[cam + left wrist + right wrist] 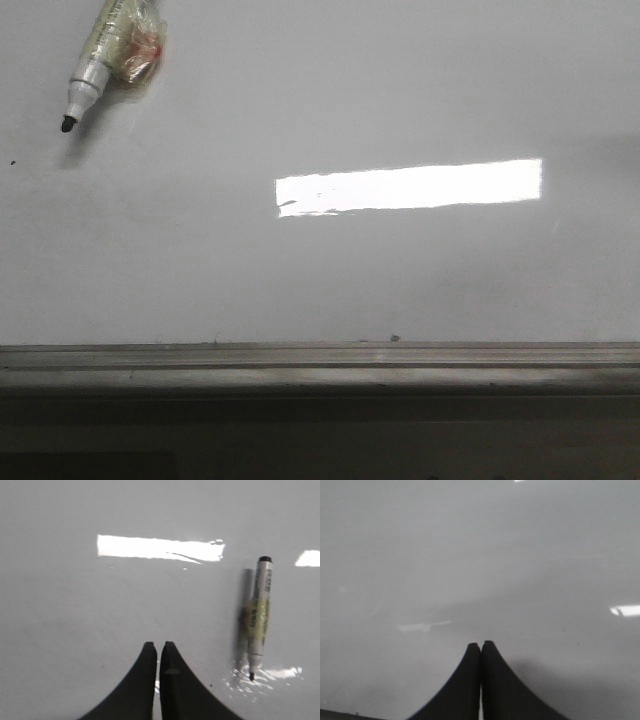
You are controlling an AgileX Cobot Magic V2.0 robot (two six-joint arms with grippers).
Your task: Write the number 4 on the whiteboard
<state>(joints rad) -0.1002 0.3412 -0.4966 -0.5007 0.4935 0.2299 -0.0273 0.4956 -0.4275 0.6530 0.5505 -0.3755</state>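
Note:
The whiteboard (pixel 330 270) is a glossy white-grey board that fills most of the front view, with a bright rectangular glare in its middle. No number 4 shows on it. An uncapped white marker (pixel 108 48) with yellowish tape round its barrel lies at the board's far left corner, its black tip pointing toward me. It also shows in the left wrist view (pixel 259 615), off to one side of my left gripper (pixel 159 645), which is shut and empty above the board (pixel 75 620). My right gripper (pixel 481 644) is shut and empty over bare board (pixel 470 555).
A grey metal ledge (pixel 320 362) runs along the board's near edge. A tiny dark speck (pixel 13 162) sits at the far left, another (pixel 394 338) near the ledge.

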